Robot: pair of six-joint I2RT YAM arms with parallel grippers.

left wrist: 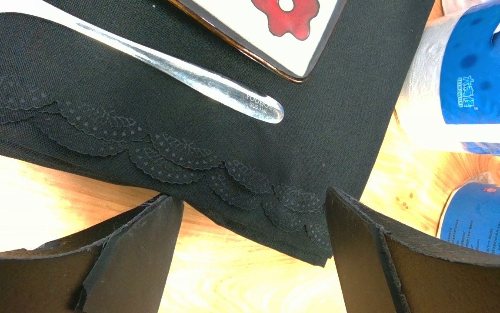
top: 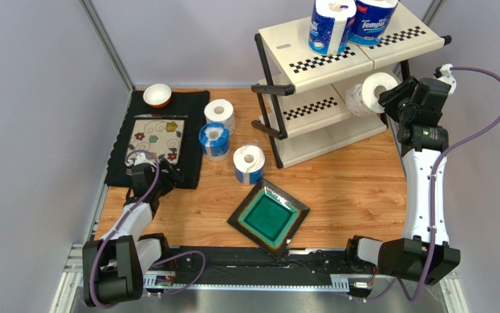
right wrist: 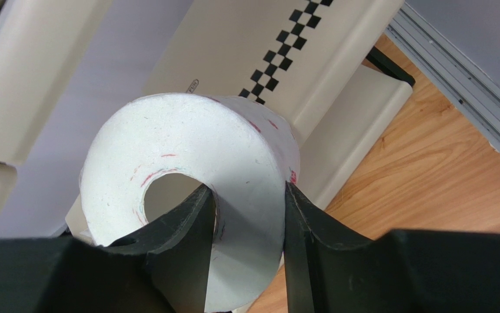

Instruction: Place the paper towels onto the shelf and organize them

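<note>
- The held roll (top: 370, 92) sits in the upper right of the top view, at the right-hand end of the shelf (top: 296, 44), level with its middle tier; it is white with a red print and lies on its side.
- Its hollow core points back toward the right gripper (top: 390, 99), so its long axis runs roughly from the wrist in toward the shelf, not upright.
- In the right wrist view the right gripper (right wrist: 246, 195) is narrowed onto the roll's wall: one finger inside the core, the other on the outer face, with the paper pinched between them.
- Behind the held roll (right wrist: 233, 137) the cream panel of the shelf (right wrist: 252, 39) fills the upper frame (I cannot tell whether paper and panel touch).
- My judgement: the coming move turns on that sideways axis, since the roll must go onto the tier before the jaws part.
- Two wrapped rolls (top: 341, 23) stand on the top tier.
- Three rolls (top: 220, 139) wait upright on the table (top: 337, 189) at centre frame, nearer the left arm.
- The left gripper (left wrist: 252, 202) hangs wide apart and empty above the placemat (left wrist: 168, 137) edge, with a utensil handle (left wrist: 223, 92) beyond it.
</note>
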